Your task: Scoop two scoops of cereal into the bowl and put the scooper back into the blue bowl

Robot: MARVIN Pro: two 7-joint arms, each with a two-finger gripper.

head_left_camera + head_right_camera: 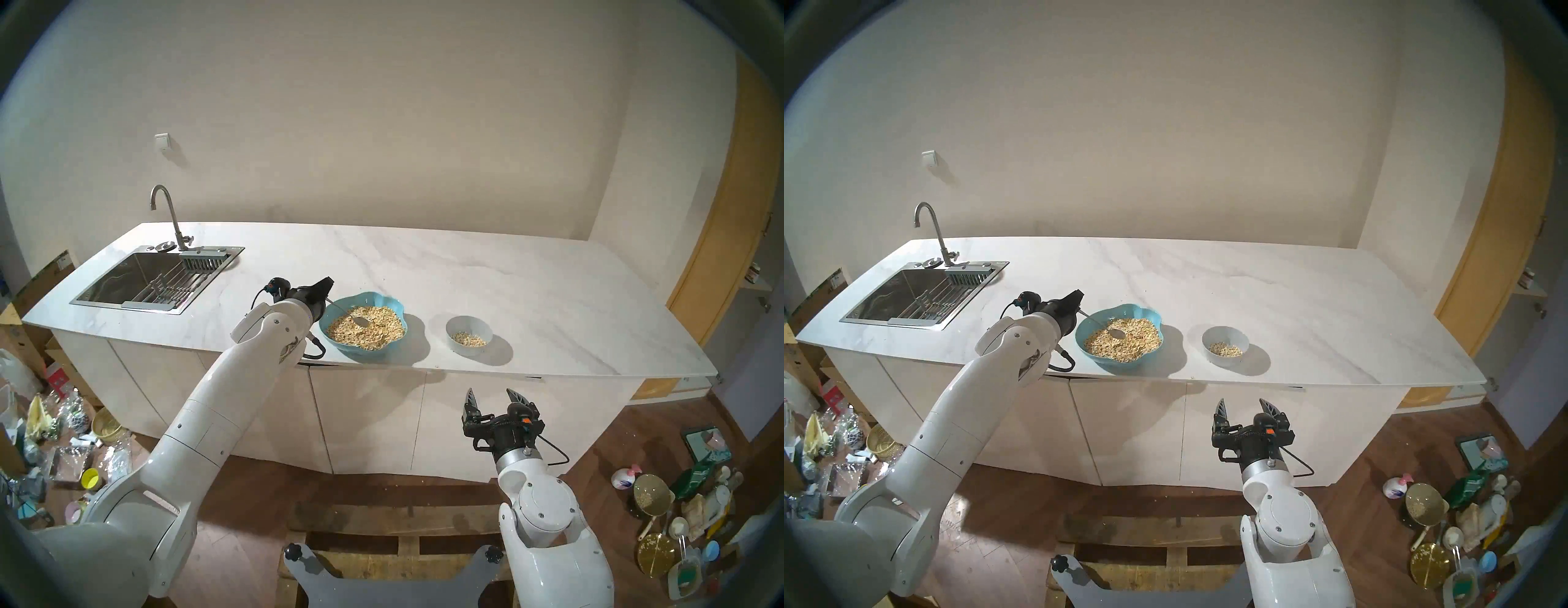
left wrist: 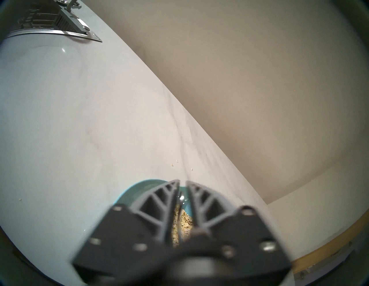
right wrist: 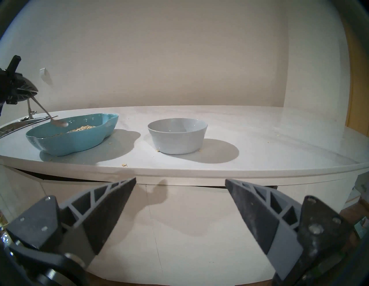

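The blue bowl [image 1: 394,306] with a wavy rim stands near the counter's front edge, holding a heap of cereal [image 1: 369,329]. My left gripper [image 1: 327,293] is at its left rim, shut on the handle of the scooper [image 1: 341,309], a silver spoon. The spoon slants down, and its oval end sits on or just above the flakes [image 3: 60,123]. In the left wrist view the fingers [image 2: 173,191] are nearly closed over the cereal [image 2: 184,221]. The small grey-white bowl [image 1: 469,318] stands to the right and holds a little cereal [image 1: 469,339]. My right gripper [image 1: 492,397] is open and empty, below the counter's front edge.
A steel sink [image 1: 140,280] with a faucet [image 1: 169,212] is at the counter's left end. Stray flakes [image 3: 124,165] lie near the front edge. Clutter covers the floor at the left [image 1: 63,424] and right [image 1: 679,509]. A wooden pallet [image 1: 382,535] lies below.
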